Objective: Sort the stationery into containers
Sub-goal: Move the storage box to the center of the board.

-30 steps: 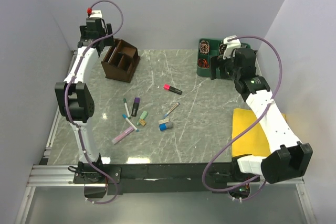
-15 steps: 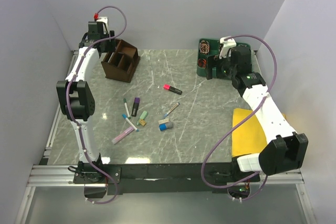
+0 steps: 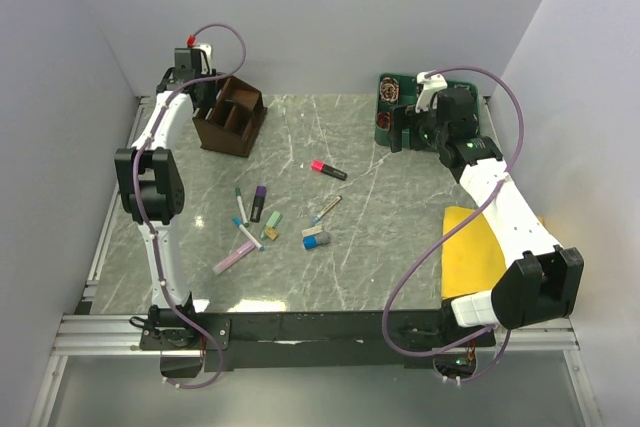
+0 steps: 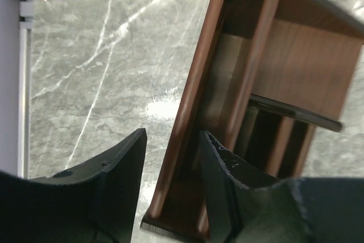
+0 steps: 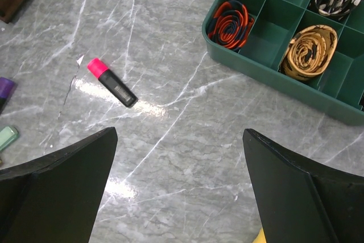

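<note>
While the left claw (image 4: 173,135) sits half spread around a wall of the brown organiser (image 4: 284,55) (not squeezing it yet), the right claw (image 5: 179,135) hangs spread wide near the pink-black marker (image 5: 112,82).

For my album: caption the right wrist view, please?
Open pincer over a grey table, pink-black marker and green tie tray below.

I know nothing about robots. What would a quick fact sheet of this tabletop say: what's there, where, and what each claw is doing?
Table: grey marble
Wooden organiser: far left corner
Left gripper: open, fingers either side of the organiser's side wall
Right gripper: open wide, empty, above bare table
Pink-black marker: lying loose mid-table
Other pens and markers: scattered left of centre
Green tray: far right, holding rolled-up ties
</note>
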Available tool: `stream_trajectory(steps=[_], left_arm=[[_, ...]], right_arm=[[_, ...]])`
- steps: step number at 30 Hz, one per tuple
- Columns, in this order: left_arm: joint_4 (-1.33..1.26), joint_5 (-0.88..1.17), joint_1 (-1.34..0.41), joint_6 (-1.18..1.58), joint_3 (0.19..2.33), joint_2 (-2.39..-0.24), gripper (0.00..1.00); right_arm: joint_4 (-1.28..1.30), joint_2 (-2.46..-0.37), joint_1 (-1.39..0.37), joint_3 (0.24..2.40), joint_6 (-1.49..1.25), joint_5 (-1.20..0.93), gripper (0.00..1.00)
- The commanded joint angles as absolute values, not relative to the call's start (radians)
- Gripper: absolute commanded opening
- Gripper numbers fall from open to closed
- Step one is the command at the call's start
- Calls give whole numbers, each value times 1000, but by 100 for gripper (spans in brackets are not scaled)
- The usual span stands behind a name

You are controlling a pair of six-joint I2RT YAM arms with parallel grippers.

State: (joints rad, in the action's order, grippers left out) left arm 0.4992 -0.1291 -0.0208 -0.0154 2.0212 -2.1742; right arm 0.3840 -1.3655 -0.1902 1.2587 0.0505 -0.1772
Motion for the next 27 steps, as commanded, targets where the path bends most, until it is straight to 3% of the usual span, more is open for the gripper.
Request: stream_trajectory(steps=[1, 5, 9, 15, 27], left_arm=[[514, -147, -12, -43, 2092, -2218, 48], [517, -147, -6, -41, 2108, -2238, 42], [522, -118, -3, -52, 2121, -2250, 25], [535, -9, -3, -118, 2099, -2232, 11], [470, 268, -41, -474, 1908, -2139, 7]], right_arm=[[351, -1361, -195, 1279, 44, -176, 100], [351, -1361, -193, 1275, 46, -170, 100], [353, -1361, -193, 1279, 46, -167, 100], [357, -1381, -193, 1287, 51, -167, 100], [367, -1391, -193, 1275, 92, -152, 100]])
